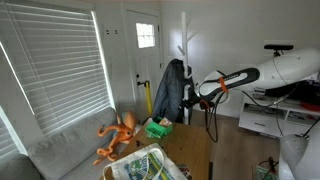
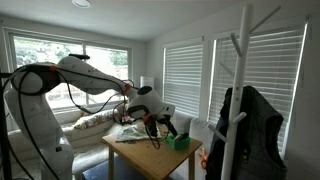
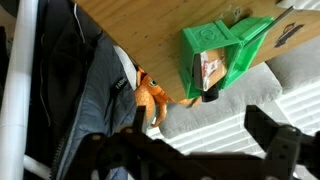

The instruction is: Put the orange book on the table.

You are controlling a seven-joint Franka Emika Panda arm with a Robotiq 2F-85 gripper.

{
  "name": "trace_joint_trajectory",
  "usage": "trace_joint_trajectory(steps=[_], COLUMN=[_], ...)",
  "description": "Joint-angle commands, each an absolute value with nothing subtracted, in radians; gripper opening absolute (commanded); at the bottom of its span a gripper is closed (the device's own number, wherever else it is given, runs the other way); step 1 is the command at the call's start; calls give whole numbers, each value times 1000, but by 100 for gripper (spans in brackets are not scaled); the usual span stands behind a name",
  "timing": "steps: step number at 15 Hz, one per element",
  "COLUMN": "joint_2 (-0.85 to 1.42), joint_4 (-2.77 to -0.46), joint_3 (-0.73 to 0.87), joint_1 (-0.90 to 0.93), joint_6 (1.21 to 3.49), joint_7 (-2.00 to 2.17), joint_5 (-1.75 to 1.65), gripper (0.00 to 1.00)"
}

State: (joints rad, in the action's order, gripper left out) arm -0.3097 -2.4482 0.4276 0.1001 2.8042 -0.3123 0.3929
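In the wrist view the fingers (image 3: 272, 138) show as dark shapes along the bottom edge, spread wide apart with nothing between them. Above them, in the upper half of the frame, runs the brown wooden counter (image 3: 150, 25). A green box (image 3: 232, 45) stands upright at the counter's edge, in the upper right. An orange-brown and white flat item shows in its open top. This appears to be the orange book (image 3: 209, 70), though it is too small to be sure.

Just left of the box, past the counter's edge, an orange toy (image 3: 150, 97) sits by the grey couch (image 3: 255, 100). A dark jacket (image 3: 85, 95) fills the left side.

In both exterior views the white arm (image 2: 85, 75) reaches over the counter (image 2: 140, 152). Its fingers (image 2: 150, 123) hang above the wood, near the green box (image 2: 178, 142). The jacket (image 2: 248, 130) hangs on a white coat rack (image 2: 243, 50) at right. In an exterior view the toy (image 1: 118, 135) lies on the couch (image 1: 70, 150) at lower left, under the window blinds (image 1: 55, 60).
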Motion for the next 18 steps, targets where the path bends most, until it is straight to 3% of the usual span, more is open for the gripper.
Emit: trace_joint_trajectory(steps=[1,4,7,12,15,18], joint_2=[-310,-291,-306,-193,-29,100], joint_4=[-2448,-2440,-2398,-2248,-2144,-2061], joint_3=[429,420,533,697,619,506], joint_1=[100,87,233,328,164,34], joint_6=[2803,2806,2714,2455,2316,2371], joint_7=[-314,-300,-547,-845,-881,-829], joint_5=[393,370,516,579,593,539], gripper=[100,100,100,100,100,100])
